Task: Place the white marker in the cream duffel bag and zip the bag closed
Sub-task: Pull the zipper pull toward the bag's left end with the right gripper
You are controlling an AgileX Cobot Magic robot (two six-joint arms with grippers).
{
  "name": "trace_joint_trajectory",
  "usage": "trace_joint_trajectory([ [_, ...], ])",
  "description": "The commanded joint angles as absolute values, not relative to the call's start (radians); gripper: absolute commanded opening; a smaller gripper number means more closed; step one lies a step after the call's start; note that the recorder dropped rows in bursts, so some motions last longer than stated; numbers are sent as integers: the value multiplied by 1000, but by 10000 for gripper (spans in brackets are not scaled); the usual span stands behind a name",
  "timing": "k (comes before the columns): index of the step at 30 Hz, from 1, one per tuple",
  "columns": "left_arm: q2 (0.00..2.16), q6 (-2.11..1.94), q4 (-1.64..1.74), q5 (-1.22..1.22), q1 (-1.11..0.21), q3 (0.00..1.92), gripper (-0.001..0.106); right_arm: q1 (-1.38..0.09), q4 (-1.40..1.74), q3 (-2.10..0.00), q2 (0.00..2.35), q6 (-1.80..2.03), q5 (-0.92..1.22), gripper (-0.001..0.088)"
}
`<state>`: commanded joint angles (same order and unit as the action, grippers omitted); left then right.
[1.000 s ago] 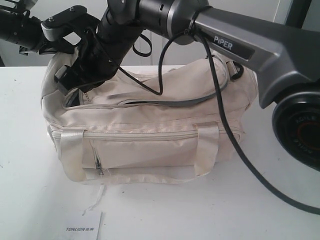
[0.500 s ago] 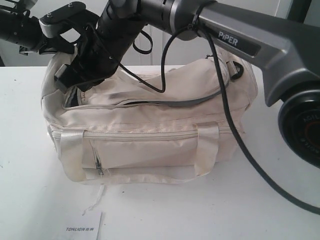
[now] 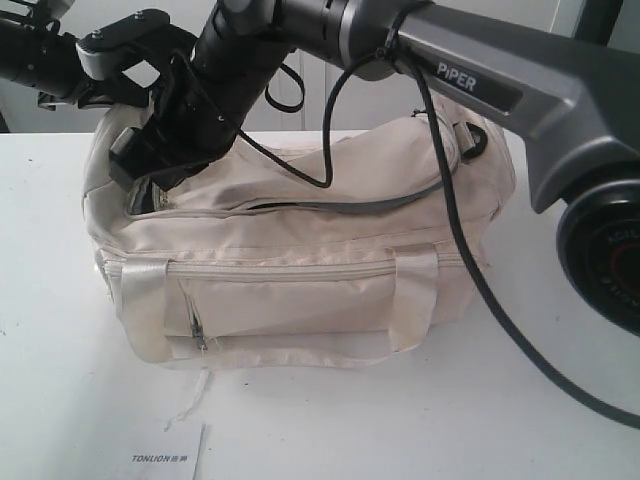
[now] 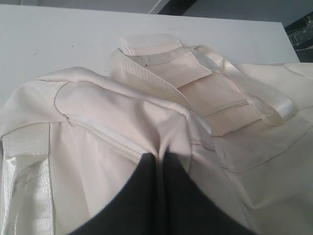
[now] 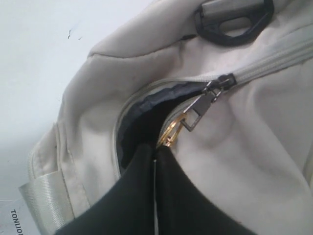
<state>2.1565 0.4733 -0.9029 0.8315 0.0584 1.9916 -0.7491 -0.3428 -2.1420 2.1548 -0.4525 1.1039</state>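
The cream duffel bag sits upright on the white tabletop, its front zip pocket facing the exterior camera. A white card lies on the tabletop just in front of the bag's left corner.

Both arms work at the bag's left end. The right fingers are pressed together on the gold chain pull, which hangs from the zipper slider. Past the slider the zipper teeth are joined. On the fingers' side of the slider the top opening gapes and shows dark lining. A black ring sits on the bag near the slider.

The left fingers are shut too, with a pucker of the bag's cream fabric pinched at their tips.
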Motion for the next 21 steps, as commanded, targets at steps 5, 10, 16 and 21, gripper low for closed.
trace_joint_trajectory([
  [5, 2157, 473, -903, 831, 58, 1992, 0, -749, -348, -2142, 2155, -470, 1128, 0],
  [10, 2157, 473, -903, 831, 58, 1992, 0, -749, -350, -2142, 2155, -475, 1134, 0],
  [16, 2157, 473, -903, 831, 58, 1992, 0, -749, -372, -2142, 2155, -494, 1147, 0],
  [21, 2157, 473, -903, 831, 58, 1992, 0, -749, -379, -2142, 2153, -494, 1157, 0],
])
